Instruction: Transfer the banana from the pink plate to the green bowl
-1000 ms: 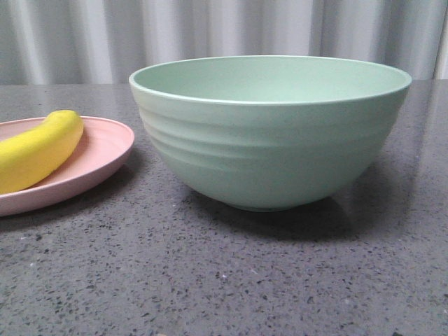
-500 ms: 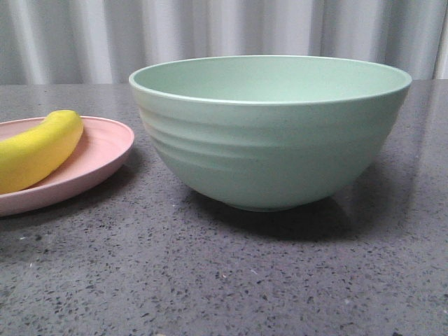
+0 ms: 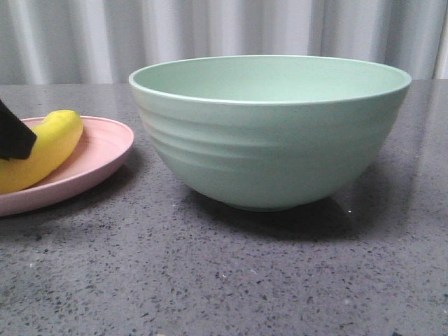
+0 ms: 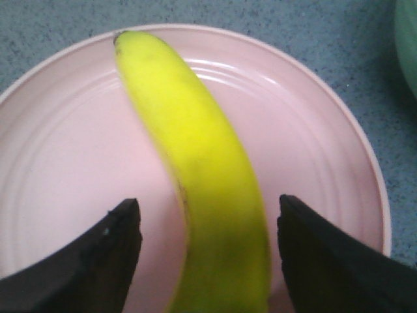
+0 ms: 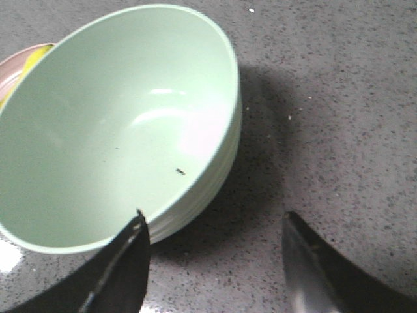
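Lying on the pink plate [image 4: 313,130], on the gray counter [image 3: 224,280]: the banana [image 4: 195,169], not yet in the green bowl [image 3: 273,133]. Sitting just beside the plate, that bowl, with nothing inside but a tiny dark speck.

Hanging right over the banana: the left claw [image 4: 208,254], spread wide, holding nothing. One black finger [image 4: 98,254] on each side of the yellow fruit, the banana running straight up the middle between them, its long way crossing the gap. Touching it or not? Hard to tell, maybe a small space on both sides.

Waiting over by the bowl: the right claw [image 5: 215,261], also spread and holding nothing, well apart from the banana. Nearer arm for the pick: the left one. Needing only a squeeze across the banana's thin way, then a lift toward the bowl.
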Robot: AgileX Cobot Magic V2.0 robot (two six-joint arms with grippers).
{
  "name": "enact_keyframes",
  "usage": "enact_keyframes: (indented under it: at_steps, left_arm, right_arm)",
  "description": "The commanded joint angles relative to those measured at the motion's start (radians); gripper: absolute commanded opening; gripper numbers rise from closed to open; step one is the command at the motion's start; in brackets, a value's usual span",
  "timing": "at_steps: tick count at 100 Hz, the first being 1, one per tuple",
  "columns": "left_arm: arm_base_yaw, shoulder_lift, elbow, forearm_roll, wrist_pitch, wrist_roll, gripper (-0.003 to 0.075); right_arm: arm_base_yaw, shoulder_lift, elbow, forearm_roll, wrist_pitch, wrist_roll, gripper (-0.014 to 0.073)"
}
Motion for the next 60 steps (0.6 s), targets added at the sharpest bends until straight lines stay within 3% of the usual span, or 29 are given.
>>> enact_keyframes:
  at_steps: [1, 18, 40, 60]
  left_arm:
    - [-0.010, 0.011, -0.035, -0.010, -0.077, 0.004, 0.0421]
    - [-0.010, 0.029, -0.035, -0.010, -0.085, 0.004, 0.0395]
    - [-0.010, 0.029, -0.035, -0.010, -0.100, 0.004, 0.0174]
    - [-0.010, 0.025, -0.049, -0.010, -0.095, 0.004, 0.0170]
  right_arm:
    - [0.009, 0.008, -0.036, 0.026, -0.079, -0.014, 0.0375]
    - [0.011, 0.008, -0.036, 0.030, -0.079, -0.014, 0.0375]
    - [0.011, 0.008, -0.036, 0.030, -0.079, -0.014, 0.0375]
    - [0.013, 0.010, -0.075, 0.030, -0.071, -0.018, 0.0375]
